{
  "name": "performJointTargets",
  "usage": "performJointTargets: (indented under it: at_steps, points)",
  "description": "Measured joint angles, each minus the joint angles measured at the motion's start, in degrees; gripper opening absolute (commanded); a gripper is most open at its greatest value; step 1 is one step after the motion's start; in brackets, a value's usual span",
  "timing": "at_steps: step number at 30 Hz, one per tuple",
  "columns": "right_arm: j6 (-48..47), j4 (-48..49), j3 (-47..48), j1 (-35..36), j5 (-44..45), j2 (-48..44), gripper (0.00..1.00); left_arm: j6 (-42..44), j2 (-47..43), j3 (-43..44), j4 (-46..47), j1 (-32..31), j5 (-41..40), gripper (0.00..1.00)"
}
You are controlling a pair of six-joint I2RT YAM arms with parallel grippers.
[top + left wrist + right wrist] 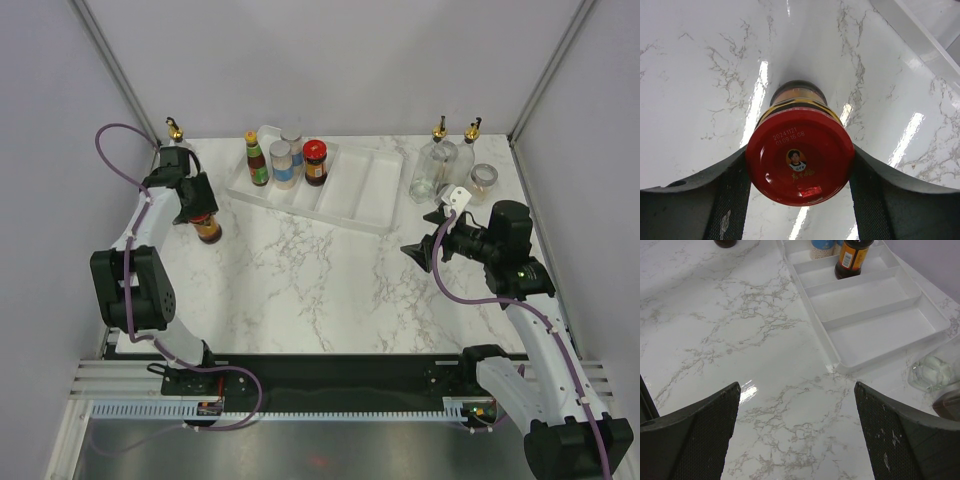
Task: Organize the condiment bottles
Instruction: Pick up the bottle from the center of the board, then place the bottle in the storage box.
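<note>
Here, a red-lidded jar [208,230] is seen standing upright on the marble table [320,290], near its left edge and well apart from the white tray [372,190]. The jar is flanked by the left gripper [800,152], and in the left wrist view the fingers [715,200] are pressed against either side of the red lid, with no gap to be made out. The base of the jar is set on the tabletop.

Four containers are held upright in the left end of the tray: an orange-capped sauce bottle [258,160], two silver-lidded spice jars [281,163] [292,150] side by side, and a second red-lidded jar [315,162] just to their right.

To the right of the tray, two clear cruets [435,165] [468,150] with gold spouts are placed close together at the back of the table, and a short silver-lidded jar [484,178] is set just beside them. A third cruet [176,130] is partly hidden behind the left arm at the back left corner.

The right gripper [796,387] is held above bare marble in front of the tray's right end, its jaws spread wide, and nothing is grasped in them.
</note>
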Motion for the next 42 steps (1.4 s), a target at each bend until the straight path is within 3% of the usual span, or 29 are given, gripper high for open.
performJointTargets:
  at_steps: [8,19,32,42]
  points:
    - [0.0,0.02,0.0,0.0,0.02,0.0,0.98,-0.02,-2.38,0.0,-1.79,-2.16,5.57,0.02]
    - [0.0,0.02,0.0,0.0,0.17,0.0,0.98,-0.07,-3.58,8.26,-3.56,-15.47,9.29,0.02]
    - [-0.02,0.02,0.0,-0.11,0.46,-0.02,0.98,-0.15,14.99,30.38,-5.4,-22.51,8.59,0.02]
    - [-0.2,0.02,0.0,-0.2,0.66,0.0,0.98,-0.57,23.69,40.28,-7.26,-25.29,7.06,0.02]
